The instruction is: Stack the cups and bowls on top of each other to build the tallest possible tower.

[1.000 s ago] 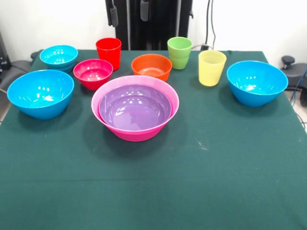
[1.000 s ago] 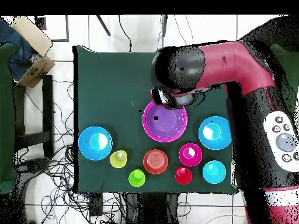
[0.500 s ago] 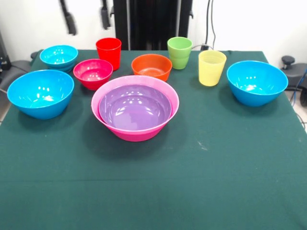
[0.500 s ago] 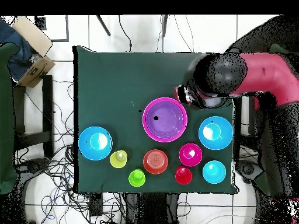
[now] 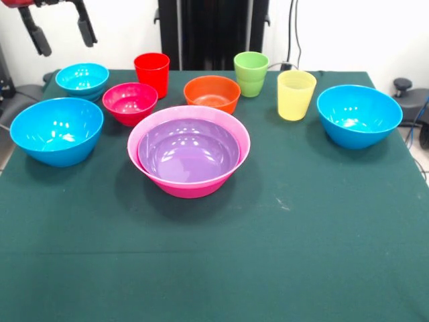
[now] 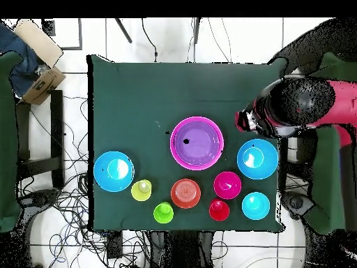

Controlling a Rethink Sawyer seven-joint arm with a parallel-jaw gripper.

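Observation:
The tower is a wide purple bowl (image 5: 188,151) nested in the large pink bowl (image 5: 190,187) at the table's middle; it also shows in the overhead view (image 6: 197,143). One blue bowl (image 5: 57,131) sits at the left and another blue bowl (image 5: 358,115) at the right. The cyan bowl (image 5: 82,78), magenta-red bowl (image 5: 129,102), red cup (image 5: 152,72), orange bowl (image 5: 212,92), green cup (image 5: 251,72) and yellow cup (image 5: 295,94) stand in a far row. My gripper (image 5: 60,35) is open and empty, high above the far left, beside the left blue bowl.
In the overhead view the red arm (image 6: 300,108) reaches over the table's right edge, beside the blue bowl (image 6: 256,158). A cardboard box (image 6: 38,49) lies off the table at the top left. Cables lie on the floor around the table.
The gripper has swung away from above the pink and purple bowls to the front view's far left. No bowl or cup has moved.

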